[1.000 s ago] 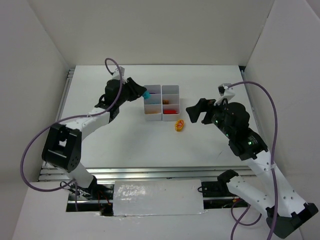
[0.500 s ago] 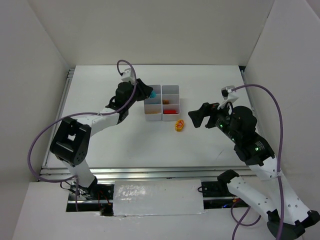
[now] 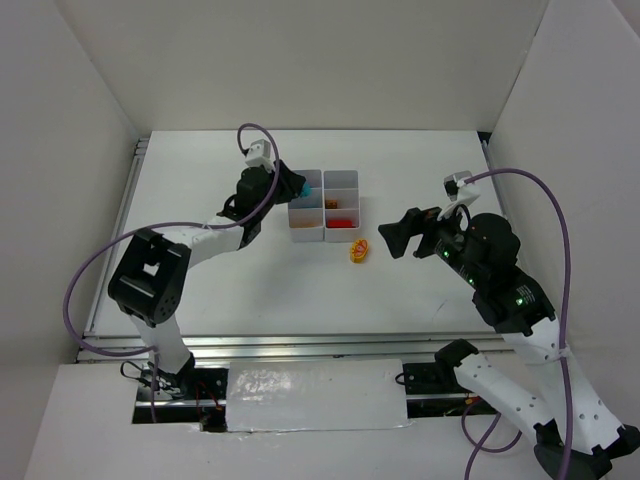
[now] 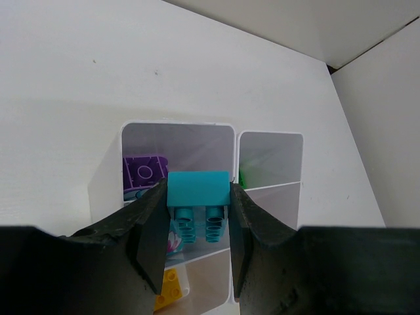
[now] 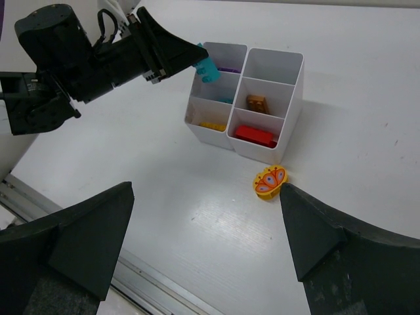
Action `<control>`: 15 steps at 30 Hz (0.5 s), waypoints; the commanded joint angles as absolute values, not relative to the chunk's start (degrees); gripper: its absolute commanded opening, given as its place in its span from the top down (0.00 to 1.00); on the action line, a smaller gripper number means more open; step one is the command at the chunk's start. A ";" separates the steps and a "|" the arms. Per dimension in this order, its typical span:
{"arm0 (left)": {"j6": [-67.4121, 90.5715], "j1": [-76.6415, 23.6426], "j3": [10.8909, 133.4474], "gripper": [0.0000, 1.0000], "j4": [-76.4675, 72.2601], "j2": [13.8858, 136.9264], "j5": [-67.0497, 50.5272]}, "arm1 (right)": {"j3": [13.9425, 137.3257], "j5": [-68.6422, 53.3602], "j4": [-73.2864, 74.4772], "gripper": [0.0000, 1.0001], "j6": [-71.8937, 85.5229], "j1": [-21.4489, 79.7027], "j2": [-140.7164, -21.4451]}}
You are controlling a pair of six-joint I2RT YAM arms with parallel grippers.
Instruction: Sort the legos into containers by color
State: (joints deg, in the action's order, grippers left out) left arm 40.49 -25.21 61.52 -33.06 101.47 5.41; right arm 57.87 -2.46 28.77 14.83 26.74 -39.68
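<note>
We note the left gripper (image 4: pixel 197 211) pinching a teal lego (image 4: pixel 198 188) over the containers (image 4: pixel 234 141), not yet dropped. Several sorted legos (image 5: pixel 254 136) lie inside. One orange patterned lego (image 5: pixel 270 182) remains on the table (image 5: pixel 190 220), just beside the block. The right gripper (image 5: pixel 207 233) is spread and empty.

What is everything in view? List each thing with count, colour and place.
containers: two, white, on the table
held brick: one, teal, above left column
purple brick: one, far-left compartment
green brick: one, far-right compartment
second teal brick: one, middle-left compartment
yellow brick: one, near-left compartment
brown brick: one, middle-right compartment
red brick: one, near-right compartment
patterned brick: one, orange, table beside containers
left arm: white-black, jaws shut on held brick
right arm: white-black, jaws open
</note>
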 commanded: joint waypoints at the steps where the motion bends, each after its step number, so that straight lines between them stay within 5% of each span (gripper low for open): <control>1: 39.20 -25.75 62.75 0.73 -38.32 101.69 6.86 | 60.56 -3.43 28.65 0.00 13.62 26.54 -38.94; 15: 40.52 -26.02 61.00 0.56 -38.76 102.30 7.73 | 60.03 -4.13 28.39 0.00 13.36 26.63 -38.32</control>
